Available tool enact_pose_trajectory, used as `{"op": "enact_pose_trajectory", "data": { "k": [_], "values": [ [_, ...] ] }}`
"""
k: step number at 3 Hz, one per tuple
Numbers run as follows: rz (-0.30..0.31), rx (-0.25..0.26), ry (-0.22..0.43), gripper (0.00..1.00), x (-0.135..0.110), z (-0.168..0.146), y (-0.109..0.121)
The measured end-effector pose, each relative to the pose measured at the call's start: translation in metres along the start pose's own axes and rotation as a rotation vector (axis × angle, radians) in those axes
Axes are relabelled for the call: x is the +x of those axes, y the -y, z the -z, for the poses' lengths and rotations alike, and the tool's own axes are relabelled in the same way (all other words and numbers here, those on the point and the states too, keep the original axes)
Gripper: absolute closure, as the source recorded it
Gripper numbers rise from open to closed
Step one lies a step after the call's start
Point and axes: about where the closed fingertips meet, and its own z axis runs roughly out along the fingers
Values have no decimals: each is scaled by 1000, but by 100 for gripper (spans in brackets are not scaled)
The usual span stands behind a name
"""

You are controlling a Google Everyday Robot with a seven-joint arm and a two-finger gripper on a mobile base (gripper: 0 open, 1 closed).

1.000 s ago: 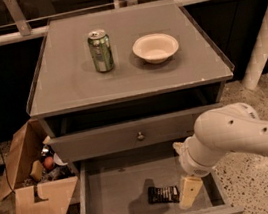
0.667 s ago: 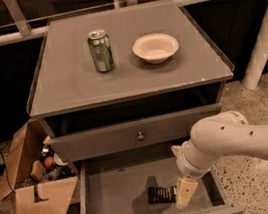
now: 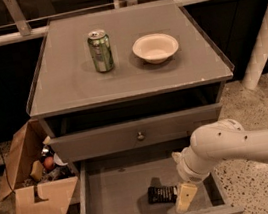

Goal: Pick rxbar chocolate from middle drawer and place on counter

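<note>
The rxbar chocolate (image 3: 161, 194) is a small black wrapper lying flat on the floor of the open middle drawer (image 3: 115, 193), right of its centre. My gripper (image 3: 184, 200) hangs from the white arm (image 3: 231, 146) down inside the drawer, right at the bar's right end. Contact with the bar is not visible. The counter (image 3: 69, 84) is the grey cabinet top above, with nothing of mine on it.
A green soda can (image 3: 100, 51) and a pale bowl (image 3: 155, 48) stand on the counter. A shut drawer front with a round knob (image 3: 140, 136) sits above the open drawer. An open cardboard box (image 3: 33, 188) with clutter lies on the floor at left.
My arm and gripper have shifted a little to the left and down, closer to the bar's right end. The bar has not moved.
</note>
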Motion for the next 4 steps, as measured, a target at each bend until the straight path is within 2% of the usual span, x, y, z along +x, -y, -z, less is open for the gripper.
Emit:
{"op": "enact_pose_trajectory", "data": {
  "k": [1, 2, 3, 4],
  "values": [
    [0, -19, 17, 0, 1, -34, 4],
    [-7, -37, 66, 0, -3, -101, 27],
    [-8, -39, 67, 0, -2, -104, 26],
    [-32, -40, 71, 0, 7, -122, 34]
  ]
}}
